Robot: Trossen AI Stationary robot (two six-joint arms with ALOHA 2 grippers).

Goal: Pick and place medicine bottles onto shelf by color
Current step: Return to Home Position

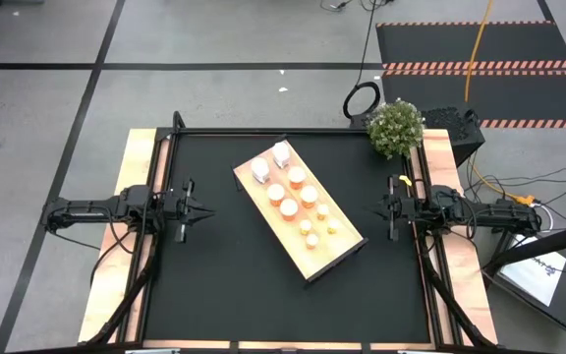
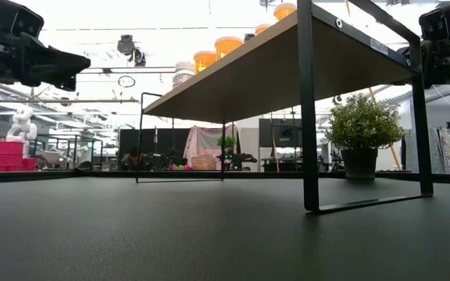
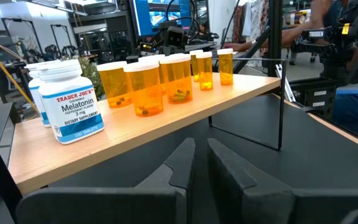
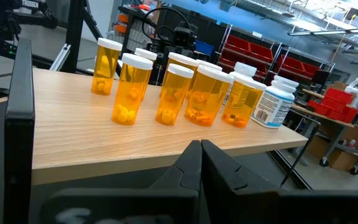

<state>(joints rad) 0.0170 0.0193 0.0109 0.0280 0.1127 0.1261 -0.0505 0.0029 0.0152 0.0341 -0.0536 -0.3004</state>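
The shelf (image 1: pixel 330 250), a light-wood board on black metal legs (image 2: pixel 309 117), stands slantwise on the middle of the black table. On its top stand the medicine bottles: two white ones (image 1: pixel 281 153) at the far end, larger orange ones (image 1: pixel 296 177) in the middle, and small orange ones (image 1: pixel 312 242) at the near end. My left gripper (image 1: pixel 210 208) hovers level at the table's left side, shut and holding nothing, pointing at the shelf. My right gripper (image 1: pixel 381 208) hovers level at the right side, also shut with nothing in it. The left wrist view shows a white Melatonin bottle (image 3: pixel 73 102) nearest.
A potted plant (image 1: pixel 396 128) stands at the table's far right corner, beyond the shelf. Bare black tabletop (image 1: pixel 224 285) lies between each gripper and the shelf and along the near edge. A black frame rail (image 1: pixel 263 132) runs around the table.
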